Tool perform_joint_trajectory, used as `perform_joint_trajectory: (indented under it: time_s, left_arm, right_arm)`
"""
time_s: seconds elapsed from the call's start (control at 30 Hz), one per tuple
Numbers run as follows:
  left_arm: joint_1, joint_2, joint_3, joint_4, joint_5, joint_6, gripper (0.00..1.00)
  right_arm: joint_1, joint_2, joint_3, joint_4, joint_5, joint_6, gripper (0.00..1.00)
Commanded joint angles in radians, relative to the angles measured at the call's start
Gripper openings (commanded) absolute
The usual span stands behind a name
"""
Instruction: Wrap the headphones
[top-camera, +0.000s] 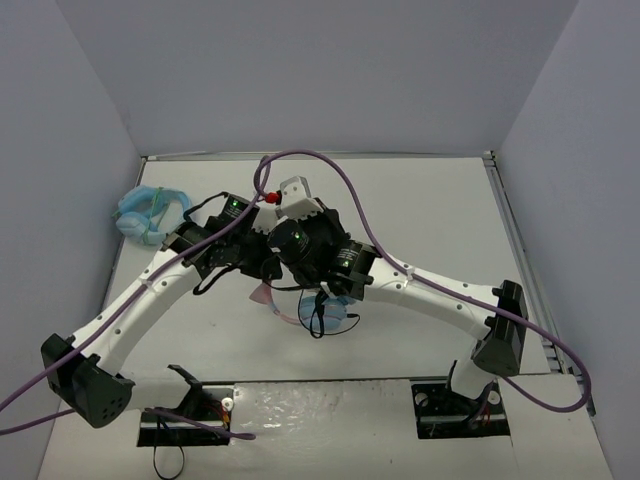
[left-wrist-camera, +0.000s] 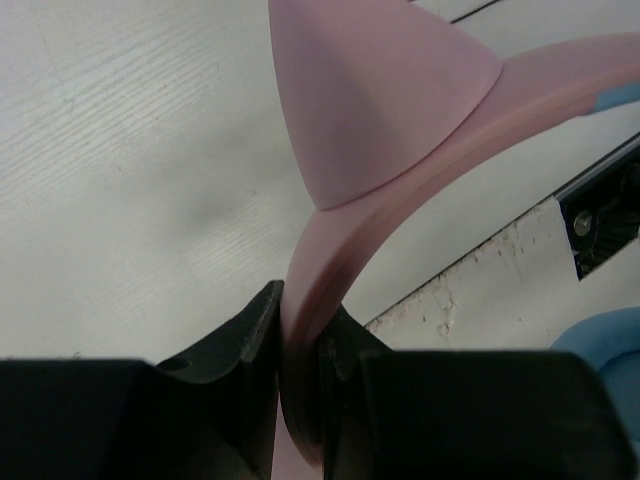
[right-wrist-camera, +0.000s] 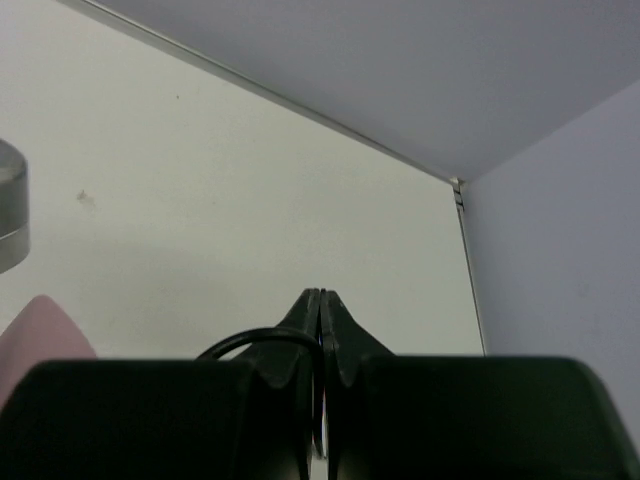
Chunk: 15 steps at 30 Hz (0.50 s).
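The headphones hang mid-table under both arms: a pink cat-eared headband (top-camera: 264, 294) and a light blue ear cup (top-camera: 335, 316) with a thin black cable (top-camera: 319, 318) dangling. My left gripper (left-wrist-camera: 300, 325) is shut on the pink headband (left-wrist-camera: 400, 130), just below a cat ear. A blue cup edge (left-wrist-camera: 605, 335) shows at the right. My right gripper (right-wrist-camera: 321, 305) is shut on the black cable (right-wrist-camera: 255, 340), which loops out to the left of the jaws. A pink ear tip (right-wrist-camera: 40, 325) shows at the lower left of the right wrist view. In the top view the left gripper (top-camera: 262, 272) is mostly hidden.
An all-light-blue looped item (top-camera: 150, 213) lies at the far left by the wall. Purple robot cables (top-camera: 340, 180) arch over the arms. Grey walls (top-camera: 320, 80) enclose the table on three sides. The arm bases (top-camera: 460, 400) sit at the near edge.
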<state>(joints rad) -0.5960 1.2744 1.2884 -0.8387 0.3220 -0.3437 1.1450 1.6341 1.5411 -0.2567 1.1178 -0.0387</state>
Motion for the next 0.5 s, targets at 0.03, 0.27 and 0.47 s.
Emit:
perform_joint_trajectory:
  time_s: [0.03,0.27,0.47]
  left_arm:
    - [-0.025,-0.114,0.076,0.061,0.07,0.018,0.0]
    - [-0.025,-0.151,0.088,0.067,0.08,0.009,0.0]
    - [-0.025,-0.154,0.082,0.073,0.093,0.008,0.0]
  right_arm:
    - [-0.035,0.018,-0.03,0.001,-0.015,-0.037,0.0]
    - [-0.061,-0.011,-0.062,0.011,-0.047,-0.02,0.0]
    - [-0.086,-0.049,-0.072,0.014,-0.079,-0.022,0.0]
